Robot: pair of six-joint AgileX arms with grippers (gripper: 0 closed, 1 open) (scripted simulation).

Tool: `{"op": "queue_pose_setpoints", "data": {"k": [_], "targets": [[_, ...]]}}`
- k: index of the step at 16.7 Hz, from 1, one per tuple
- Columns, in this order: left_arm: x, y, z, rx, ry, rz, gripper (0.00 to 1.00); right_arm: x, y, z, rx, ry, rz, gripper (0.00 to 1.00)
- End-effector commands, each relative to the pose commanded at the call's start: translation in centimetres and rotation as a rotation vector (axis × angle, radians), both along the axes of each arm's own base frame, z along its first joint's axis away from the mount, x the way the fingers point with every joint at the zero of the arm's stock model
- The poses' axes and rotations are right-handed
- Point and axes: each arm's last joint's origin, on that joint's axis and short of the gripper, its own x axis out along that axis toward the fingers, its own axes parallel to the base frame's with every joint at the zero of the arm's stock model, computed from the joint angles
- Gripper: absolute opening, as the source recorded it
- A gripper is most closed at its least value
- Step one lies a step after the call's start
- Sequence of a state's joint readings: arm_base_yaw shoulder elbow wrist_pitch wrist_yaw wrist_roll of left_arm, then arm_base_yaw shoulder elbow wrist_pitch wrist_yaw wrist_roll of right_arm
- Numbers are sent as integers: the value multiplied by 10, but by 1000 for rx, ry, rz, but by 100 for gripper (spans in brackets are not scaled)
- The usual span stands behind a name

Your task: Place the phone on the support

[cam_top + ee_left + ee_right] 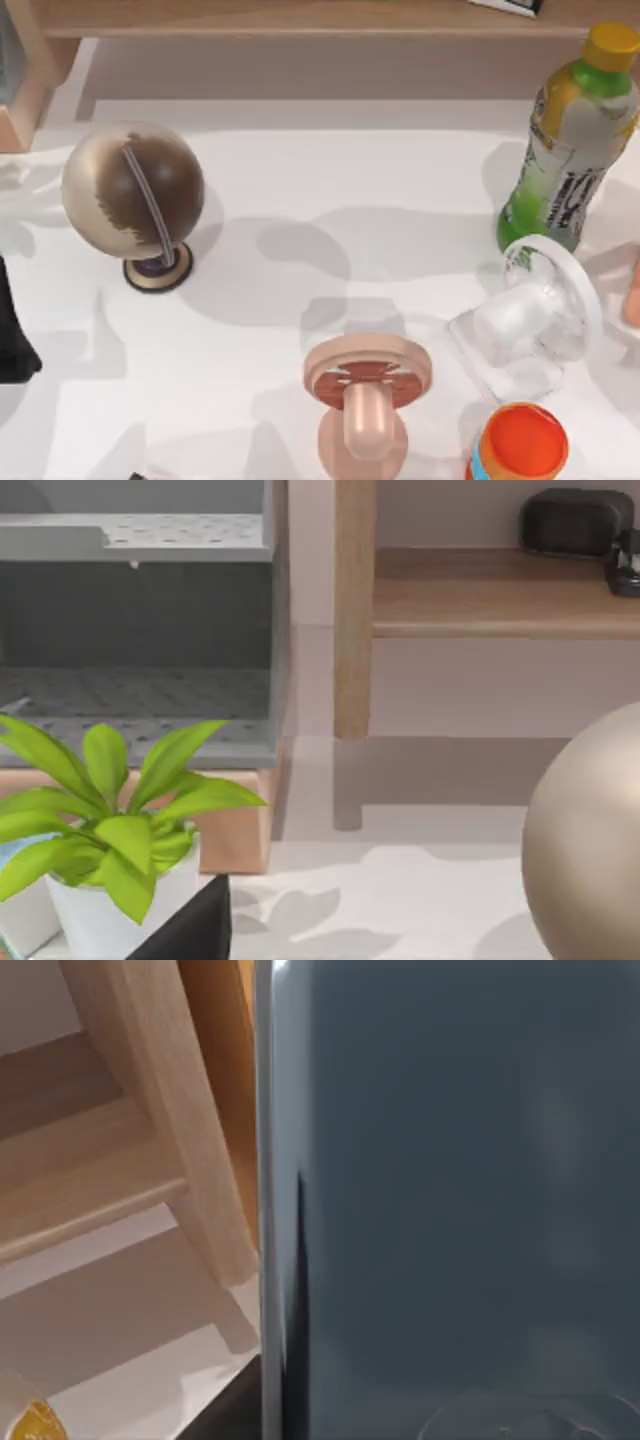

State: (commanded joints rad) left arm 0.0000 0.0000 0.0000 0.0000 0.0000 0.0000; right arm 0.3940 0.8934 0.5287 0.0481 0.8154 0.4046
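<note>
The phone [450, 1200] is very close before the right wrist camera, so I judge it is at the right gripper; whether the fingers grip it I cannot tell. It looks thin, stiff, light and glossy, so slippery: best taken by the long edges near the middle. On the table, the pink support [367, 385] stands at 6 o'clock. Just beside it, at 3 o'clock, a clear holder [530, 320], a bottle [570, 135] and an orange-lidded jar [520, 445] crowd the way. The globe [133, 193] at 9 o'clock is well apart.

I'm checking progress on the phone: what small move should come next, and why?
Probably carry the phone toward the pink support: the phone looms close before the right wrist camera, while the support stands bare at the top view's lower middle.
</note>
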Motion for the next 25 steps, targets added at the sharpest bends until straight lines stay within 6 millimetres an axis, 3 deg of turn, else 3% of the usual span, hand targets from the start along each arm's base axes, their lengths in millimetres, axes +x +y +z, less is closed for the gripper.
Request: {"op": "queue_pose_setpoints", "data": {"k": [2,4,9,15,25], "targets": [[0,0,0,0,0,0,100,6,-1,7,5,-33,4,0],[0,0,0,0,0,0,100,13,1,0,-20,6,24,0],[0,0,0,0,0,0,100,29,-6,-54,-90,198,27,0],[0,0,0,0,0,0,100,34,-9,-58,-82,203,21,0],[0,0,0,0,0,0,100,34,-9,-58,-82,203,21,75]]}}
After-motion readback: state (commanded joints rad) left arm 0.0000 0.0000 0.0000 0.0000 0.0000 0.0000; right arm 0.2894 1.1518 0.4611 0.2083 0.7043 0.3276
